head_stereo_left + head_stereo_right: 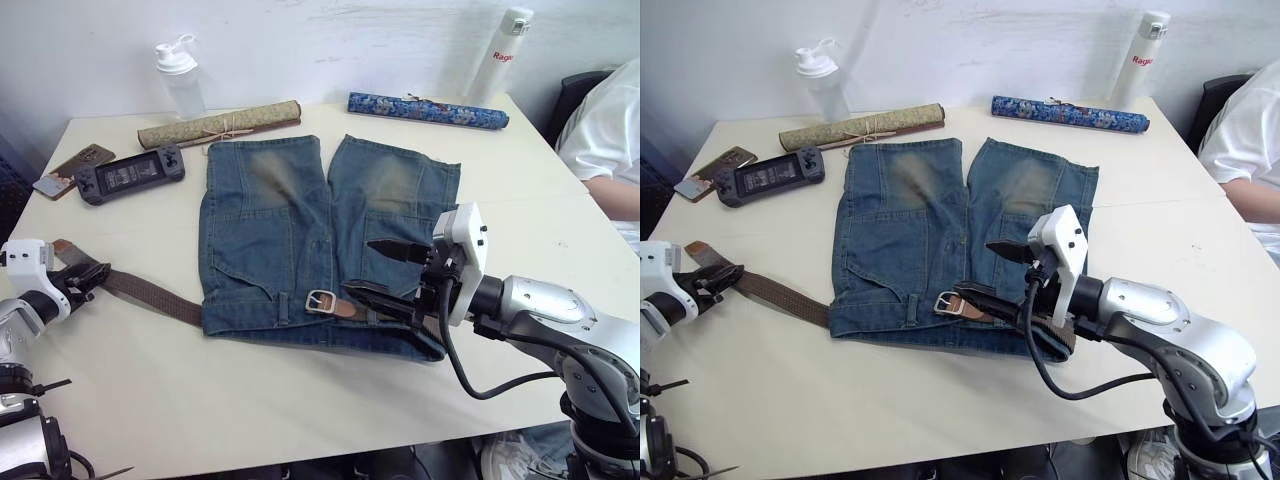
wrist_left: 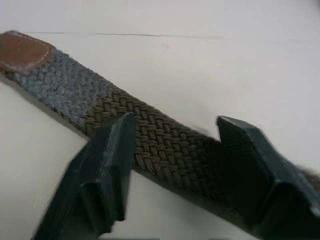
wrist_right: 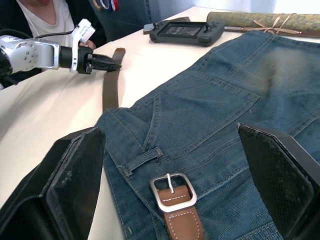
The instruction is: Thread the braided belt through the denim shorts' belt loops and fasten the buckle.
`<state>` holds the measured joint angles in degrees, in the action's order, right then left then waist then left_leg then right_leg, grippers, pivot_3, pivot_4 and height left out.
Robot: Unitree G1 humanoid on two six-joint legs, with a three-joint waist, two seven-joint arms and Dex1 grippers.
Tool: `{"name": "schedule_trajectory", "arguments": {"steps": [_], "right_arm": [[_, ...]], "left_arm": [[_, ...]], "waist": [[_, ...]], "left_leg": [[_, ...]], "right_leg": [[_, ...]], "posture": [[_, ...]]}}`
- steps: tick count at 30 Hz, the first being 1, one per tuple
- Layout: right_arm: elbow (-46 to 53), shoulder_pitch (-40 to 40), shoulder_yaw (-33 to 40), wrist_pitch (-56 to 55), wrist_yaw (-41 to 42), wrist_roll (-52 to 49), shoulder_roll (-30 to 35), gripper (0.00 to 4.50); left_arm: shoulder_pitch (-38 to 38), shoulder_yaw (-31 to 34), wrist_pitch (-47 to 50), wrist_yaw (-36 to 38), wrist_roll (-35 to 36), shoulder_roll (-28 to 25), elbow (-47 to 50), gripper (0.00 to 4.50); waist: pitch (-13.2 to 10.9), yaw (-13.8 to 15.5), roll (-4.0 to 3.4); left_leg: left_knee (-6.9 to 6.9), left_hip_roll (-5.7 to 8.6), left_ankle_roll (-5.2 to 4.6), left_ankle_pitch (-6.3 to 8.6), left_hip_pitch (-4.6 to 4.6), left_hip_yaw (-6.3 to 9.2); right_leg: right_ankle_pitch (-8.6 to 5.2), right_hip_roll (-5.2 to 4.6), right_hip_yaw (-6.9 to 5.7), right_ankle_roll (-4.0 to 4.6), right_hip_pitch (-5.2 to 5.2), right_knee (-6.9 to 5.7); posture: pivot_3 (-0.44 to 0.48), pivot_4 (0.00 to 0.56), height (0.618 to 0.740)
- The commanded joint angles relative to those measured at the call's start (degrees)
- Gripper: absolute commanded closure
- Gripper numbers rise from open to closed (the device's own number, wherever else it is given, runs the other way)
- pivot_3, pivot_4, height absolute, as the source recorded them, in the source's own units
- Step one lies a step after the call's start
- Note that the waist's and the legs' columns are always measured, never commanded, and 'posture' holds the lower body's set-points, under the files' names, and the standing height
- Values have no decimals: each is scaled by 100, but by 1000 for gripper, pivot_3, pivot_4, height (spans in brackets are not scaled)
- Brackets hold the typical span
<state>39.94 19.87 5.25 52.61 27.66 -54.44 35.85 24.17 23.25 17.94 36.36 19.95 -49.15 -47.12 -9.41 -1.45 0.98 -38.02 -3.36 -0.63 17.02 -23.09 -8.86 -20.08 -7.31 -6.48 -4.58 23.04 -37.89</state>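
Olive-brown braided belt with a tan leather tip, lying across the white tabletop and running under the waistband of the faded blue denim shorts, which lie flat at the tabletop's centre; square silver buckle on brown leather resting on the waistband near the middle, just beside a narrow denim belt loop. Left end effector, its two black fingers closing around the belt near the tan tip, on the shorts' left. Right end effector, fingers spread wide apart, above the shorts just right of the buckle. Beyond the shorts: a black handheld game console, a rolled olive scroll, a rolled blue scroll, a clear shaker bottle and a white flask
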Motion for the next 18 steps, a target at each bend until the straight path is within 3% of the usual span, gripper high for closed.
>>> {"name": "schedule_trajectory", "arguments": {"steps": [1,2,3,9,13,18], "right_arm": [[84,132,159,-164,-63,6,56,0],[65,146,152,-175,-67,27,58,0],[44,158,145,-186,-63,49,64,0],[-58,211,103,-231,-36,134,72,0],[-143,238,50,-282,14,232,67,0],[-225,281,-8,-321,49,352,32,0]], "left_arm": [[-362,-324,381,146,-163,343,-26,3838],[-385,-304,394,93,-159,375,26,4359],[-401,-292,399,43,-164,409,67,4435],[-497,-139,-78,-419,-254,566,400,4435],[-577,193,-1351,-1119,-397,677,1055,4435],[-944,591,-2050,-1377,-182,920,2145,4435]], "waist": [[7,18,-16],[9,31,-21],[10,47,-24],[11,115,-27],[8,119,-21],[-23,113,53]], "left_leg": [[0,3,-3,0,2,1],[0,8,-6,1,3,4],[0,11,-7,1,6,7],[0,14,-16,6,33,9],[3,13,-22,10,38,11],[6,8,-10,4,16,28]], "right_leg": [[0,-4,0,-1,-3,0],[1,-9,2,-2,-7,0],[1,-13,2,-3,-11,0],[3,-18,3,-7,-41,5],[3,-18,3,-7,-46,5],[3,-15,-11,-7,-35,8]], "posture": [[0,150,717],[0,150,717],[0,150,717],[0,150,717],[0,150,717],[0,150,717]]}}
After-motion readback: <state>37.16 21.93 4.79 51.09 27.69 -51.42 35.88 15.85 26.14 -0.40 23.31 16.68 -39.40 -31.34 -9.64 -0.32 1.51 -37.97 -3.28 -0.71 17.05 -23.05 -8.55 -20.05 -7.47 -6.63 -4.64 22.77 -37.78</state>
